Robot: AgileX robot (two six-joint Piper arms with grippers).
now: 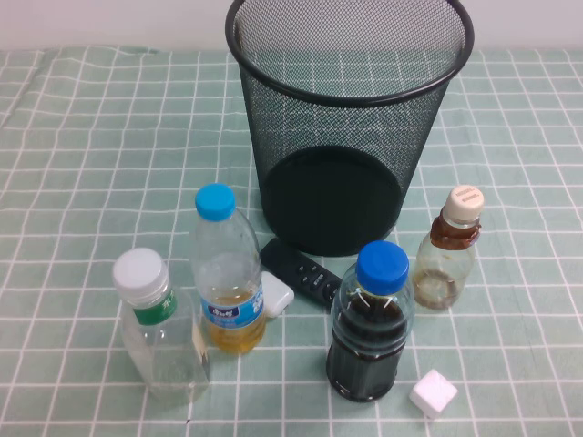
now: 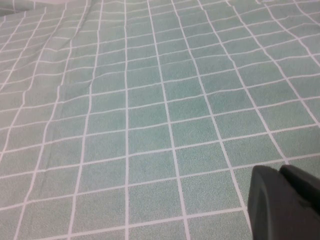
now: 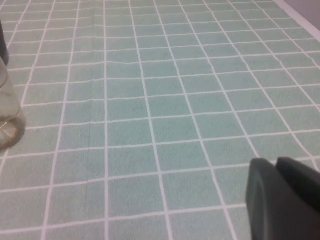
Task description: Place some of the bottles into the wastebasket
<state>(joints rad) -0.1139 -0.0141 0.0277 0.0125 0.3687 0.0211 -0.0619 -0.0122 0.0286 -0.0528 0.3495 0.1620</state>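
Observation:
The black wire-mesh wastebasket (image 1: pixel 346 137) stands upright at the back middle of the table. The white-capped clear bottle with a green neck label (image 1: pixel 159 332) stands at the front left. The squat cream-capped bottle with a brown neck band (image 1: pixel 448 255) stands right of the wastebasket's base. Neither gripper shows in the high view. My left gripper (image 2: pixel 280 170) is shut and empty over bare checked cloth. My right gripper (image 3: pixel 276 162) is shut and empty over the cloth, with the lower part of a clear bottle (image 3: pixel 7 117) far off at the frame's edge.
A blue-capped bottle of yellow liquid (image 1: pixel 226 282) and a blue-capped bottle of dark liquid (image 1: pixel 369 328) stand at the front. A black remote (image 1: pixel 301 270) and a small white box (image 1: pixel 276 293) lie between them. A white cube (image 1: pixel 433 393) lies at the front right.

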